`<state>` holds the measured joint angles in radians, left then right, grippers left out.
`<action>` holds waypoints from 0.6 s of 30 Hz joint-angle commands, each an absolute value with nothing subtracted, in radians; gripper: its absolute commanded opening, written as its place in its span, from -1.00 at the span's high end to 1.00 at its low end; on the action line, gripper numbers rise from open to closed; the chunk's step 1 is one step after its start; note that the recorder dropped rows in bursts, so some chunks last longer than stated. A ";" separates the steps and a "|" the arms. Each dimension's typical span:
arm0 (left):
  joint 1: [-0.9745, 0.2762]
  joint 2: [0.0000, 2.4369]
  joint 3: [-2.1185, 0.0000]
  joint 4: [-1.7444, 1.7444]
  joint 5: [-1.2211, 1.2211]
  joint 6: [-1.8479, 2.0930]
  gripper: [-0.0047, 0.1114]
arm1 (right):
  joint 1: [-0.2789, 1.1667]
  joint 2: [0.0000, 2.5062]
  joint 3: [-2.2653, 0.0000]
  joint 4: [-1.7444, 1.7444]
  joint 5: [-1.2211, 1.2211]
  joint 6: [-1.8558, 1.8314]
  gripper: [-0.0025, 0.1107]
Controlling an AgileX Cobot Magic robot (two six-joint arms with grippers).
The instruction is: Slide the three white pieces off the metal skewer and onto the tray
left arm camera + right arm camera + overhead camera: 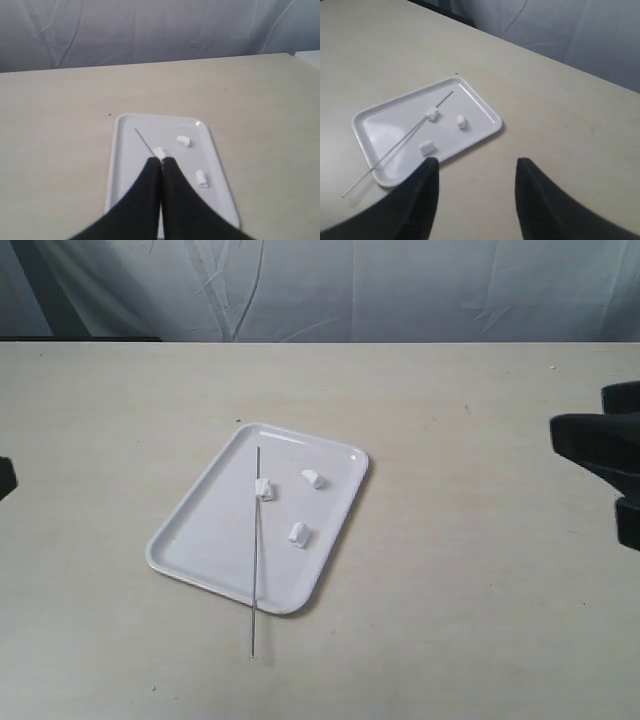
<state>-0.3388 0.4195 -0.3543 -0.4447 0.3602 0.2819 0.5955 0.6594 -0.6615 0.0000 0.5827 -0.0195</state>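
Note:
The white tray (205, 535) lies mid-table with the metal skewer (255, 570) flat across it, one end sticking out over the near rim onto the table. One white piece (264, 488) sits on the skewer. Two white pieces (312, 478) (299, 534) lie loose on the tray beside it. My left gripper (161, 160) is shut and empty, at the far left table edge (4, 478), well away from the tray (125, 150). My right gripper (476, 162) is open and empty, off to the right (588, 465) of the tray (385, 125).
The tan table (470, 590) spreads around the tray on all sides. A wrinkled grey backdrop (330, 285) hangs behind the table's far edge.

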 commanded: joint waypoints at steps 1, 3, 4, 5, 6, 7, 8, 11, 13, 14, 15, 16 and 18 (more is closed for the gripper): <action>-0.340 0.317 -0.350 -0.015 0.491 -0.176 0.92 | 0.590 0.565 -0.630 -0.183 0.689 0.163 0.15; -0.340 0.265 -0.350 0.086 0.522 -0.307 0.92 | 0.590 0.529 -0.613 -0.232 0.714 0.231 0.15; -0.340 0.239 -0.350 0.112 0.532 -0.343 0.92 | 0.590 0.509 -0.605 -0.247 0.725 0.270 0.15; -0.340 0.215 -0.350 0.125 0.543 -0.363 0.92 | 0.590 0.489 -0.595 -0.262 0.732 0.301 0.15; -0.340 0.192 -0.350 0.125 0.548 -0.359 0.92 | 0.590 0.468 -0.587 -0.267 0.736 0.319 0.15; -0.340 0.175 -0.350 0.125 0.561 -0.359 0.92 | 0.590 0.447 -0.575 -0.267 0.739 0.337 0.15; -0.340 0.156 -0.350 0.125 0.567 -0.359 0.92 | 0.590 0.425 -0.561 -0.265 0.738 0.350 0.15; -0.340 0.114 -0.359 0.125 0.584 -0.358 0.92 | 0.590 0.365 -0.511 -0.265 0.749 0.382 0.15; -0.340 0.094 -0.364 0.125 0.591 -0.355 0.92 | 0.590 0.325 -0.478 -0.265 0.747 0.389 0.15; -0.340 0.087 -0.363 0.125 0.591 -0.353 0.92 | 0.590 0.303 -0.459 -0.270 0.736 0.393 0.17; -0.340 0.082 -0.363 0.125 0.589 -0.335 0.92 | 0.590 0.281 -0.443 -0.285 0.717 0.393 0.21; -0.340 0.082 -0.363 0.127 0.583 -0.305 0.92 | 0.590 0.260 -0.426 -0.306 0.684 0.393 0.26; -0.340 0.088 -0.363 0.158 0.538 -0.269 0.92 | 0.590 0.233 -0.404 -0.349 0.602 0.398 0.41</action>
